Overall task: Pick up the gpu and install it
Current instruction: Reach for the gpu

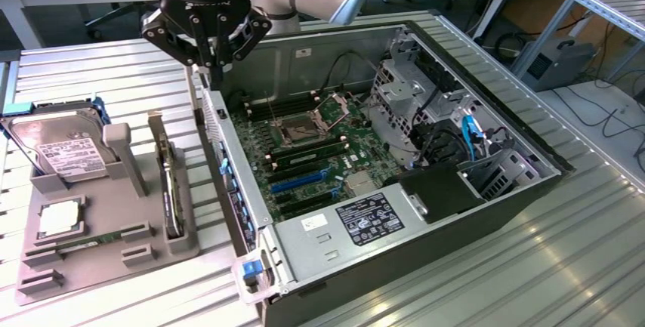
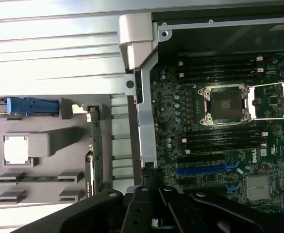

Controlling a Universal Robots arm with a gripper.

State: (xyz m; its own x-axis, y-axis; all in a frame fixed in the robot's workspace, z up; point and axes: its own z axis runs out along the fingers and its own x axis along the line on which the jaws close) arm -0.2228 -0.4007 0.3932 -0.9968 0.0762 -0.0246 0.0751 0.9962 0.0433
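The gpu (image 1: 168,183) stands on its long edge in a slot of the grey holder tray (image 1: 101,259), at the exterior view's left of the open computer case (image 1: 484,214). In the wrist view the gpu (image 2: 96,145) shows as a thin green-edged card in the same holder. My gripper (image 1: 211,64) hangs above the far end of the case's wall facing the tray, higher than the gpu and beyond its far end. Its black fingers (image 2: 141,209) are shut with nothing between them. The motherboard (image 1: 313,157) lies bare inside the case, with blue expansion slots (image 2: 205,170).
A silver hard drive (image 1: 63,149) with a white label leans in the holder's far end. A processor chip (image 1: 59,217) and a memory stick (image 1: 91,242) lie in the tray. The case holds a drive cage (image 1: 408,93) and cables at the exterior view's right.
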